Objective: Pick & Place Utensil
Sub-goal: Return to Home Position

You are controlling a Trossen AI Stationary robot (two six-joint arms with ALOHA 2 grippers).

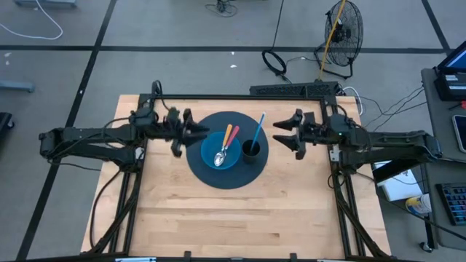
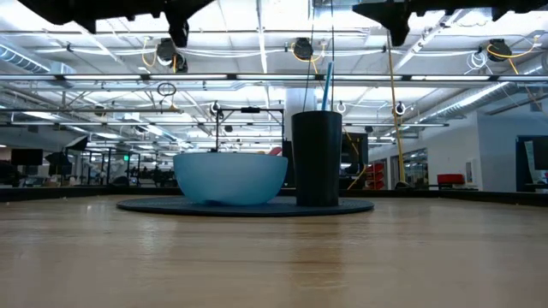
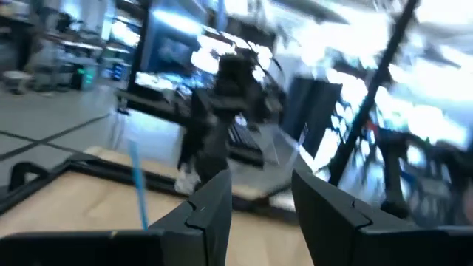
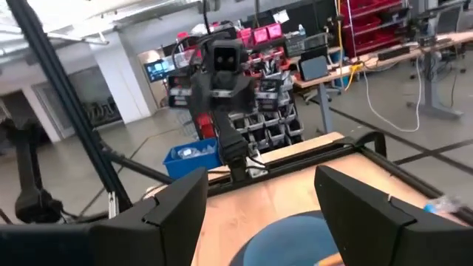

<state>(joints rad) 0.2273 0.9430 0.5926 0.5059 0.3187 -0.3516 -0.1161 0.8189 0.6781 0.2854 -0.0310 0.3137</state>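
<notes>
- We see the blue mat lying on the counter, just below the centre of the high view.
- The blue bowl sits on the mat and holds the yellow spoon, its handle pointing to the upper right. A pink handle lies beside it.
- The black cup stands upright on the mat, just right of the bowl. The blue straw leans out of it toward the upper right.
- The left gripper hovers at the bowl's left edge, fingers apart and empty.
- The right gripper hangs right of the cup and clear of it, fingers spread wide and holding nothing.
</notes>
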